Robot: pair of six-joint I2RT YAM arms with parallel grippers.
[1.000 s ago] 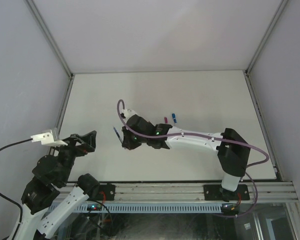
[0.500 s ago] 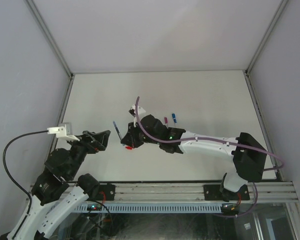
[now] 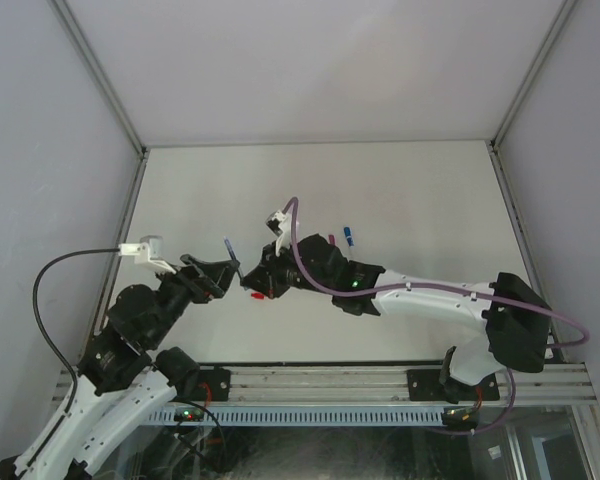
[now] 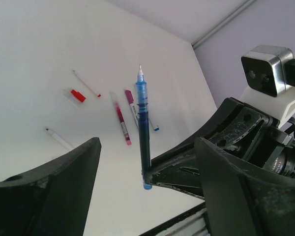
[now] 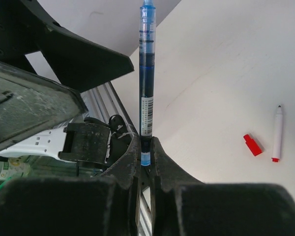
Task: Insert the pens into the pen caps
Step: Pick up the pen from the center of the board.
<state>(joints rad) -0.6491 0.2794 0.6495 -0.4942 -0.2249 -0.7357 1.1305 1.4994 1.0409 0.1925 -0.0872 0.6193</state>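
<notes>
Roughly over the near half of the white table (image 3: 400, 180), the right gripper (image 5: 145, 147), clamped on the bottom end of the blue pen (image 4: 143, 132), stands it upright between the wide-open, empty jaws of the left gripper (image 4: 146, 142), which touch nothing. This looks like a handover: the left should close squarely on the mid-barrel, clear of the nib, before the right lets go. No container shows; a red cap (image 4: 78, 95) lies empty among loose pens (image 4: 121, 120) nearer the table's middle.
</notes>
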